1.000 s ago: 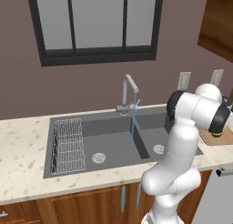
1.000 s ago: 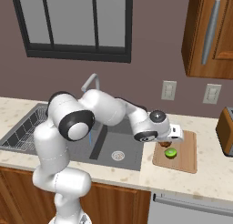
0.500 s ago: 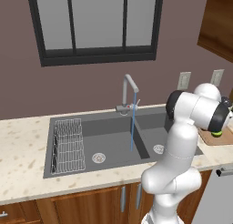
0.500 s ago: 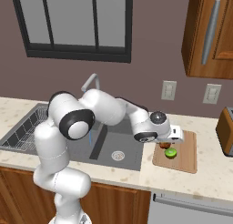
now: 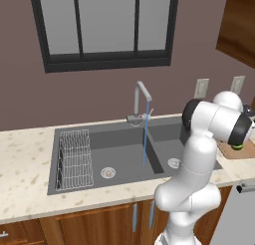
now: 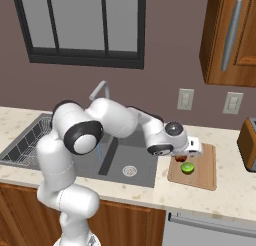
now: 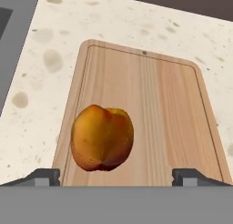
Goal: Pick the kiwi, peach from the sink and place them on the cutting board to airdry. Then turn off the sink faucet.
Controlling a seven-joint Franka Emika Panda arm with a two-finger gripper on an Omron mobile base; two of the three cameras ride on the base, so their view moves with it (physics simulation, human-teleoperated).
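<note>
The orange-red peach (image 7: 102, 137) rests on the light wooden cutting board (image 7: 154, 100), a little left of the board's centre line. My gripper (image 7: 116, 175) hovers just above it, open, its two fingertips (image 7: 45, 175) spread wider than the fruit and touching nothing. From the right base the gripper (image 6: 182, 156) hangs low over the board's (image 6: 206, 171) left end, the peach (image 6: 179, 159) half hidden under it and the lime-green kiwi (image 6: 187, 167) lying beside it. The faucet (image 5: 142, 95) pours a thin blue stream into the dark sink (image 5: 117, 139).
A wire rack (image 5: 74, 159) fills the sink's left end. A brown toaster (image 6: 248, 144) stands on the counter right of the board. Wall outlets (image 6: 185, 99) sit behind, with a wooden cabinet (image 6: 232, 35) above. My own arm crosses over the right basin.
The jaws are spread wide above the peach, which still lies free on the board beside the kiwi. The arm has barely shifted.
</note>
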